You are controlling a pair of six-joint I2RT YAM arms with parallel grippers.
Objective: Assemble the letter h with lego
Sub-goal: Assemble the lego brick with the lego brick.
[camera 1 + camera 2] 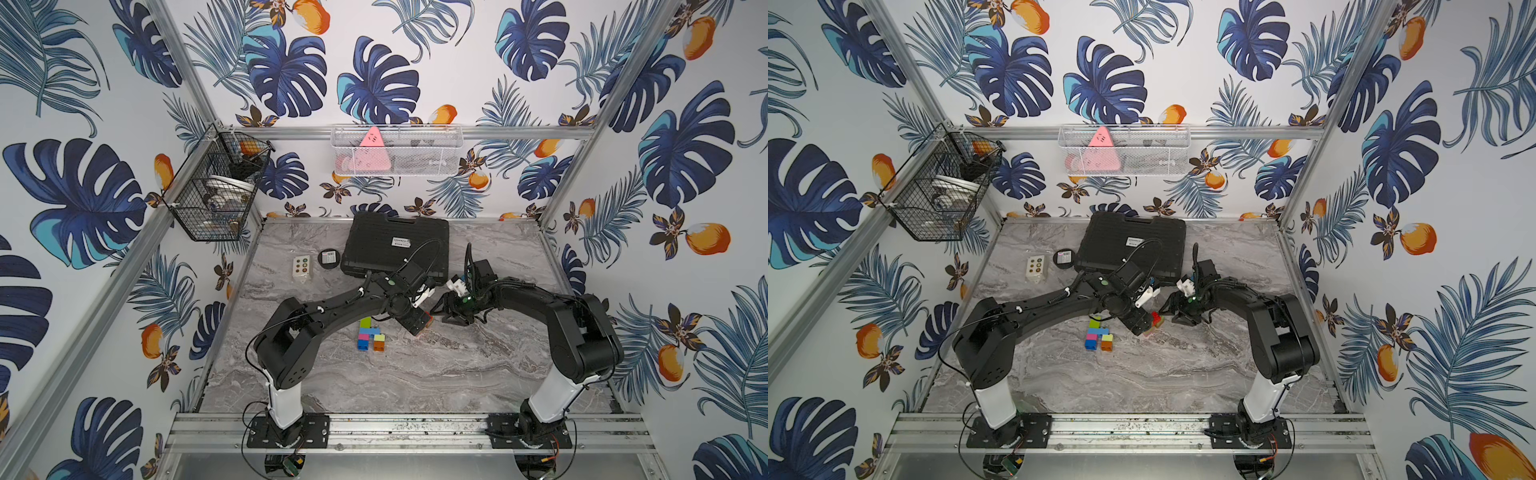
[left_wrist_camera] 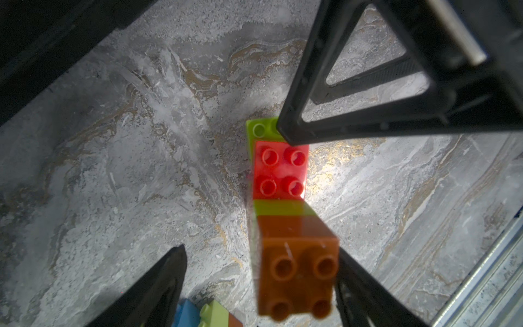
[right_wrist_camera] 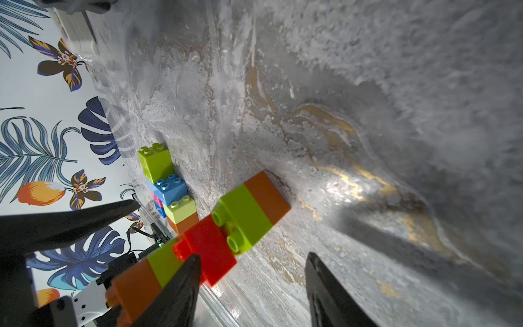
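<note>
Left fingers [image 2: 158, 291] wide, orange brick [image 2: 300, 271] against one, ungripped; right fingers [image 3: 181, 291] apart, tip at red brick [image 3: 212, 249]; lego stack [image 2: 283, 208] runs lengthwise between.

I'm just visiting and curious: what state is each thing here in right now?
left gripper: open, orange brick between its fingers.
right gripper: open, empty.
orange brick: joined to a green brick and a red brick.
lego cluster: on the table, untouched.
black case: closed.
</note>
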